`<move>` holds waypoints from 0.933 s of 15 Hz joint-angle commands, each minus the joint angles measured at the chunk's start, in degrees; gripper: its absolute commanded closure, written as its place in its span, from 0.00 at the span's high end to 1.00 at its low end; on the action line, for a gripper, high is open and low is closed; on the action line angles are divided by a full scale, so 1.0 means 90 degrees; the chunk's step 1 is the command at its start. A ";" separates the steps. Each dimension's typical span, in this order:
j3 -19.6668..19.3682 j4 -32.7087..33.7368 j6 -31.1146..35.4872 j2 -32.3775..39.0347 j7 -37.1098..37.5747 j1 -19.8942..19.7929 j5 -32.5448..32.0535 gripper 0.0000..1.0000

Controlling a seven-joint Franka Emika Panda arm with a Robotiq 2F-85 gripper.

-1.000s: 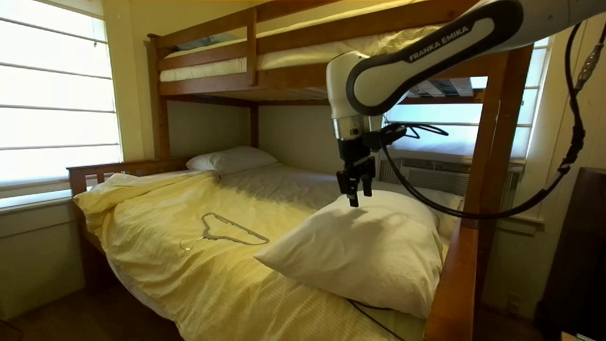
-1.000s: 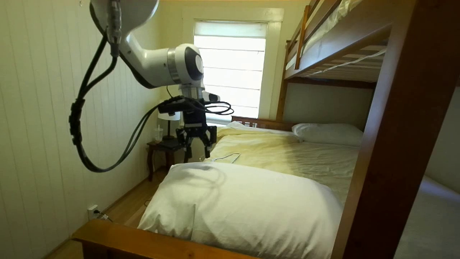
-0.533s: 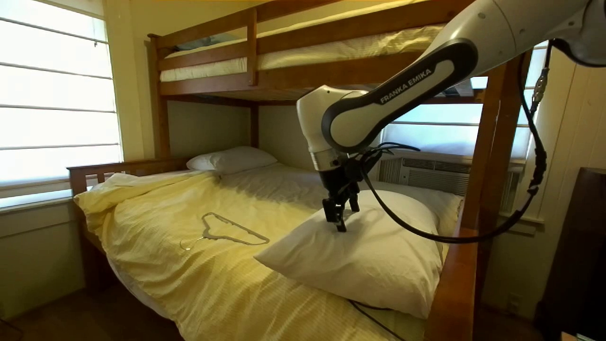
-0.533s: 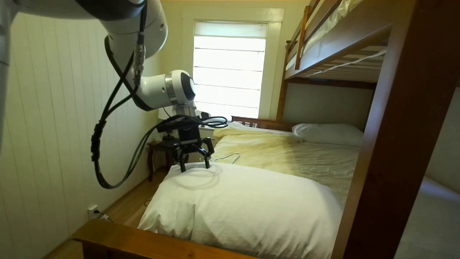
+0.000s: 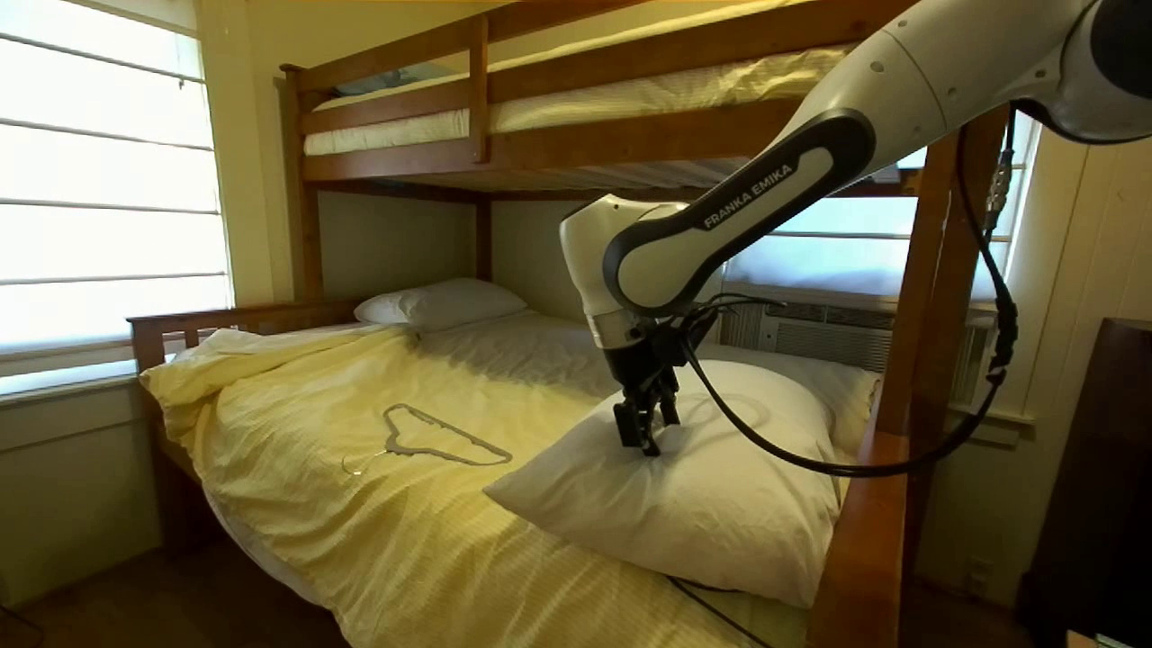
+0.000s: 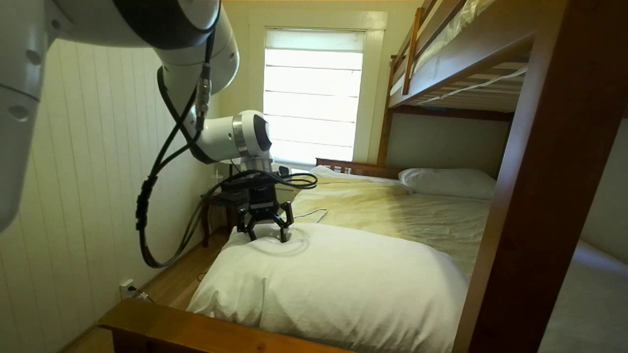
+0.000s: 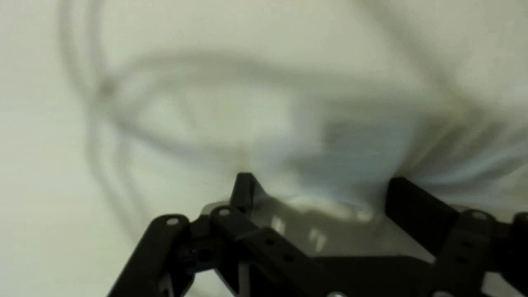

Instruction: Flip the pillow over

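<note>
Gaping, the claw (image 6: 268, 239) apparently dents the puffy, wrinkled pillow (image 6: 338, 282).

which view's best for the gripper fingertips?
Wrist view: close up, both fingertips of the gripper stand clearly apart. Both exterior views show them smaller, also apart, down on the pillow.

Matt, wrinkled cloth pillow (image 6: 338, 274); smooth wooden bed rail (image 6: 196, 327), seemingly varnished.

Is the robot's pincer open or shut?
Open: the pincer has its two fingers well apart in the wrist view, with the pillow showing between them.
</note>
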 commanded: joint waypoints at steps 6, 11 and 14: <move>-0.0089 -0.0003 0.0353 0.0162 -0.0495 -0.0078 0.0518 0.19; -0.0120 -0.0044 0.0441 0.0143 -0.0641 -0.0129 0.0722 0.00; -0.0138 -0.0080 0.0390 -0.0074 -0.0672 -0.0194 0.0936 0.00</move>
